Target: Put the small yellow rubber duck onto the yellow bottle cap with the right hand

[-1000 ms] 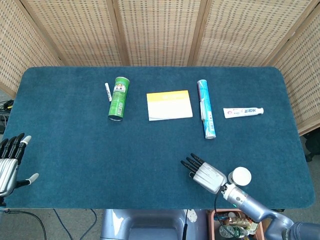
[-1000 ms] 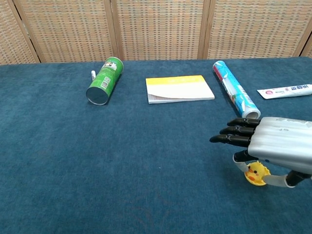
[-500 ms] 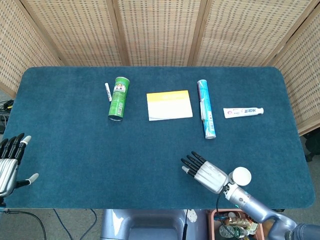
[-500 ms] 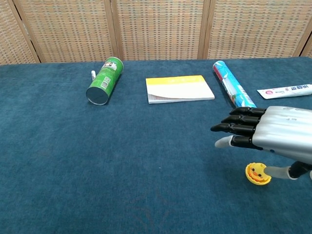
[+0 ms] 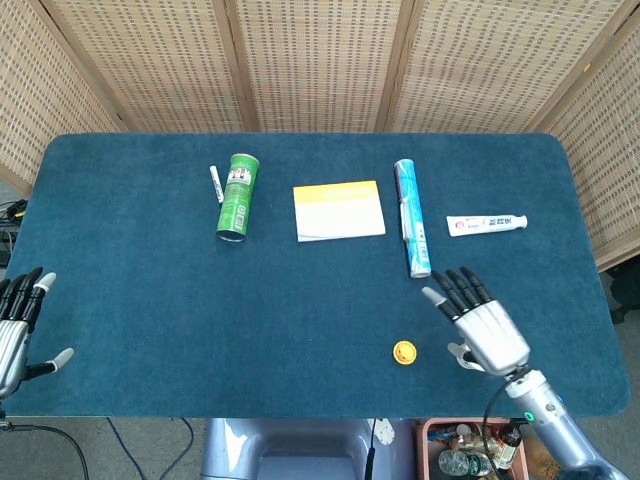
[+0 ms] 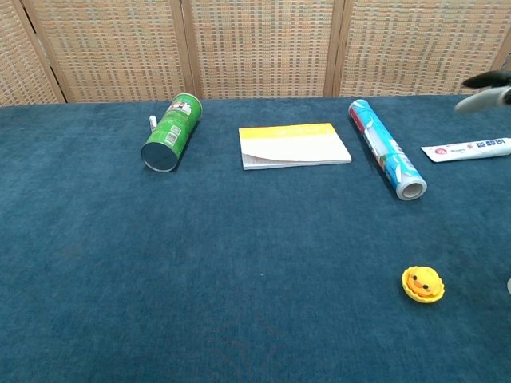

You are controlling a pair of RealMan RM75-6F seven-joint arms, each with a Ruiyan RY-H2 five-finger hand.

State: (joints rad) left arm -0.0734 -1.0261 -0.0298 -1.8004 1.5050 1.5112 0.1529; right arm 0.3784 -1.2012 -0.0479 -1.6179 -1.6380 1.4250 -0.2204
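The small yellow rubber duck [image 5: 404, 352] [image 6: 422, 281] sits on the yellow bottle cap [image 6: 423, 295], alone on the blue cloth near the front right. My right hand [image 5: 485, 326] hovers to the right of it, apart from the duck, with its fingers spread and holding nothing. In the chest view only its fingertips [image 6: 487, 86] show at the top right edge. At the table's front left edge my left hand [image 5: 15, 325] hovers open and empty.
Along the back lie a green can [image 5: 237, 196] on its side, a white marker [image 5: 215, 184], a yellow and white notepad [image 5: 339, 210], a blue tube [image 5: 412, 217] and a toothpaste tube [image 5: 486, 224]. A wicker screen stands behind the table.
My right hand has let go of the duck, lifted and moved off to the right. The duck stays on the cap where the hand was. The left hand has barely moved.
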